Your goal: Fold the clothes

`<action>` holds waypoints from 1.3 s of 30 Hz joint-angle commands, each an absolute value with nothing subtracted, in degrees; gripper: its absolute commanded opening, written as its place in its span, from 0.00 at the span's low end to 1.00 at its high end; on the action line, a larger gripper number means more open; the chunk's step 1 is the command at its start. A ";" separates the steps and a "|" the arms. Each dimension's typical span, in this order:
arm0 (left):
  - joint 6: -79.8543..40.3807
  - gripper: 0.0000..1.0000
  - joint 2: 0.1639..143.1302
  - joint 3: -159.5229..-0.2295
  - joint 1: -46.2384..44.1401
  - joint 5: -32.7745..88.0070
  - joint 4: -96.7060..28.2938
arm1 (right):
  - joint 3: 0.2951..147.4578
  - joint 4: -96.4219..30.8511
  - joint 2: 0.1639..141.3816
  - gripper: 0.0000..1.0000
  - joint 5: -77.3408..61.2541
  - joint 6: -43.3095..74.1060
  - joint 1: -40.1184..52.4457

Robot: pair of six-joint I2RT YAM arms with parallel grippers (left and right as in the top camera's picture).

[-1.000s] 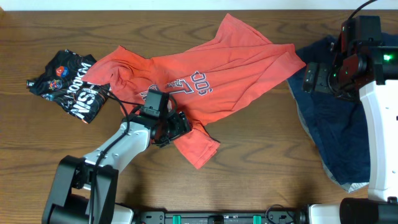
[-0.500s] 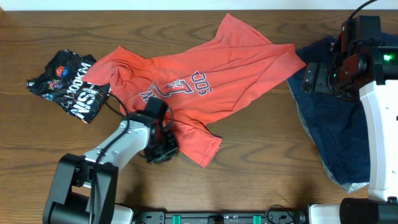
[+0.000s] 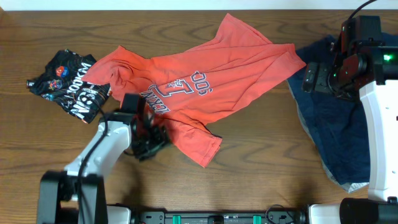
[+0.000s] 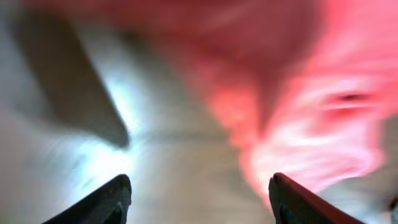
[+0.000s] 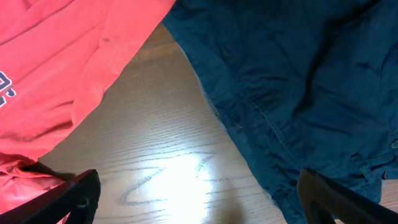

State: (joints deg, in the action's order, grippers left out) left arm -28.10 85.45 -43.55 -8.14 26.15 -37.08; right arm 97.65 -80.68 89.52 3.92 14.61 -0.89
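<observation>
Two grippers, both spread wide and empty: my left gripper point(image 3: 150, 132) at 7 o'clock of the red T-shirt point(image 3: 211, 74), my right gripper point(image 5: 205, 202) above desk point(image 5: 168, 155) and navy garment point(image 5: 298, 74).

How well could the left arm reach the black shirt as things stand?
Probably yes. The black shirt lies near the left claw, on that arm's side, with bare table between them; the red shirt reaches only its edge.
</observation>
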 commanded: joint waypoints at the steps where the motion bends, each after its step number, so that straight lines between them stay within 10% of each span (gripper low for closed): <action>1: -27.97 0.69 83.29 -45.30 -11.92 25.74 -33.15 | 97.71 -80.58 89.25 0.99 4.47 14.11 -1.21; 19: -43.48 0.72 96.73 -45.30 -25.69 16.40 -12.93 | 97.71 -80.64 89.25 0.99 3.38 14.13 -1.10; 31: -43.77 0.06 96.77 -45.30 -25.67 18.79 -18.44 | 97.71 -80.62 89.25 0.99 3.40 14.11 -1.10; 39: -41.21 0.06 87.64 -45.30 -25.69 18.48 -23.75 | 97.71 -80.53 89.25 0.99 3.46 14.11 -1.13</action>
State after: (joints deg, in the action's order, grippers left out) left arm -43.22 92.03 -45.41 -25.47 18.68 -23.55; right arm 97.65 -80.68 89.52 3.44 14.61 -0.89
